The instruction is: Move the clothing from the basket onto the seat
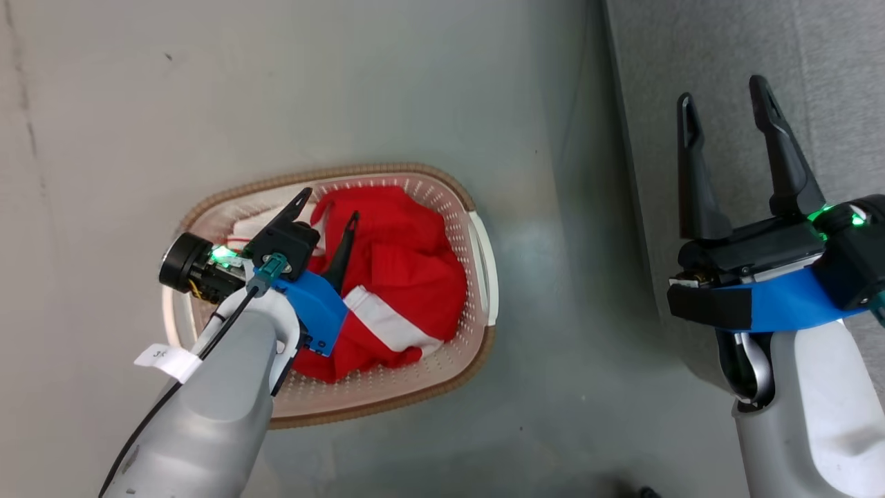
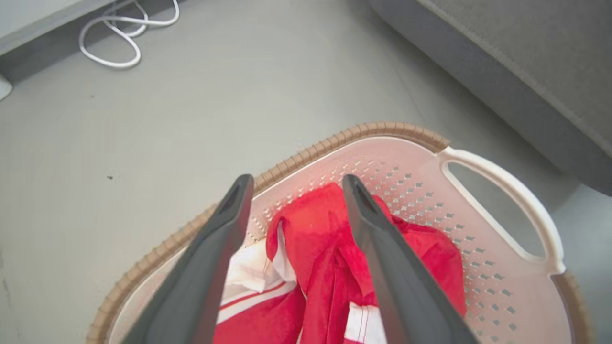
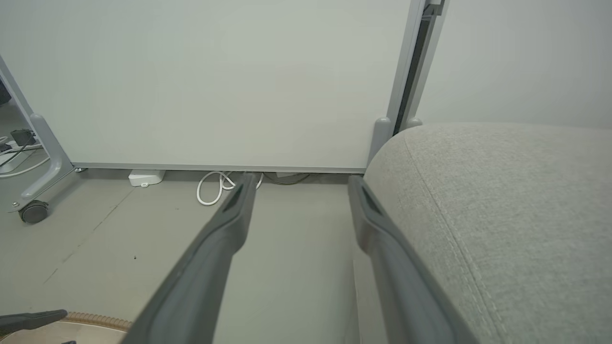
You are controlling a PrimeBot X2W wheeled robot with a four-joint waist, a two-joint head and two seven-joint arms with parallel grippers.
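The cream-white basket (image 1: 482, 257) with a brown rim stands on the grey floor, holding the red clothing (image 1: 404, 263) with white stripes. My left gripper (image 1: 330, 205) hangs open just above the basket, its fingers spread over the clothing's upper left part, nothing between them. In the left wrist view the clothing (image 2: 315, 239) lies below the open left gripper (image 2: 296, 180) inside the basket (image 2: 502, 191). My right gripper (image 1: 722, 93) is open over the edge of the grey seat (image 1: 830, 62). The right wrist view shows the seat (image 3: 502, 200) beside the open right gripper (image 3: 299, 181).
A coiled white cable (image 3: 215, 188) lies on the floor by a pale wall panel (image 3: 215, 81). A wheeled stand leg (image 3: 33, 210) is at the left. The basket's rim (image 3: 95, 319) peeks in at the right wrist view's bottom left. Bare floor separates basket and seat.
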